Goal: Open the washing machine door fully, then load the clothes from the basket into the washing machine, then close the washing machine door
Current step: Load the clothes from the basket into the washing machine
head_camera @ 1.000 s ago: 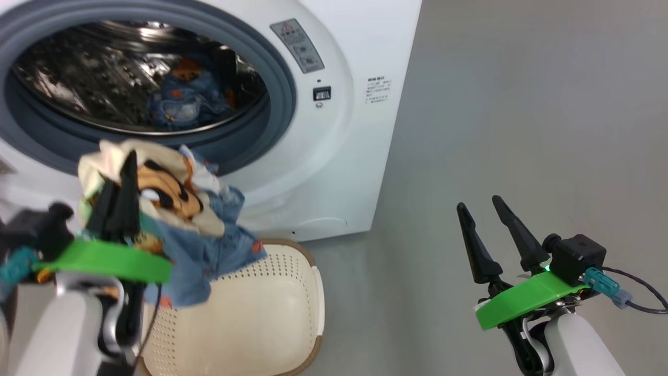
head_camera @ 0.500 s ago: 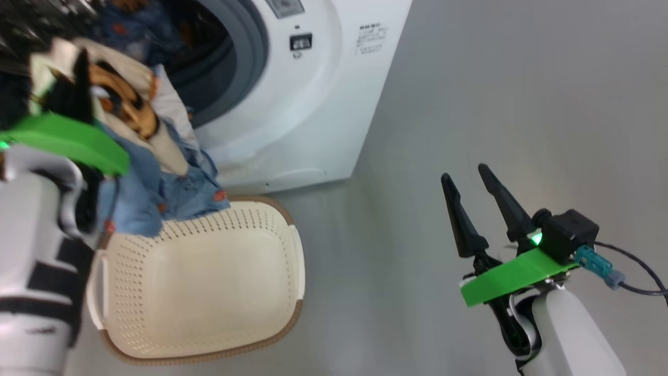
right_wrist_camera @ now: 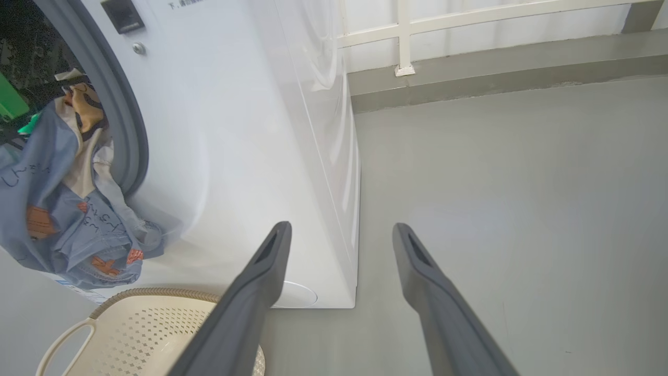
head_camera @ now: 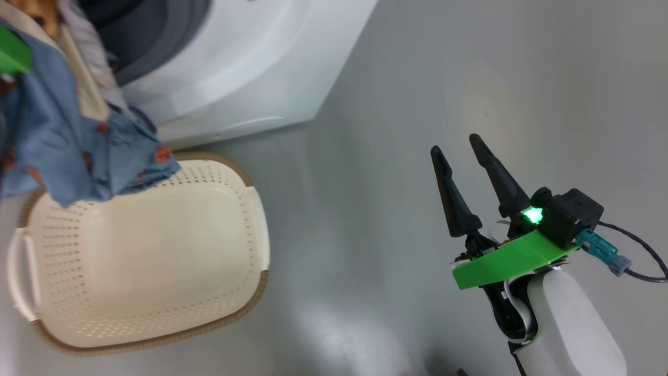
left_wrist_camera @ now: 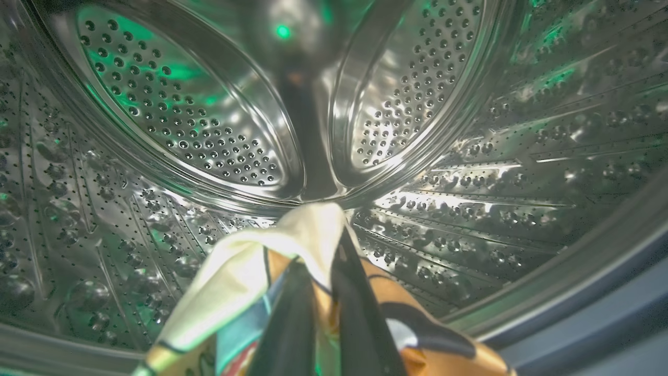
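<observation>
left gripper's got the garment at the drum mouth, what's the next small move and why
Probably ease the left gripper a little deeper into the drum before opening. It is shut on the clothes with its tips just inside, but most of the fabric hangs outside over the grey ring, above the basket, and might slip back out.

On my right wrist feed I see clipped small print (right_wrist_camera: 187, 4) on the washing machine (right_wrist_camera: 235, 130) front at eleven o'clock and dark scribbled lettering (right_wrist_camera: 21, 175) on the clothes (right_wrist_camera: 57, 209) at nine o'clock, neither of them readable.
</observation>
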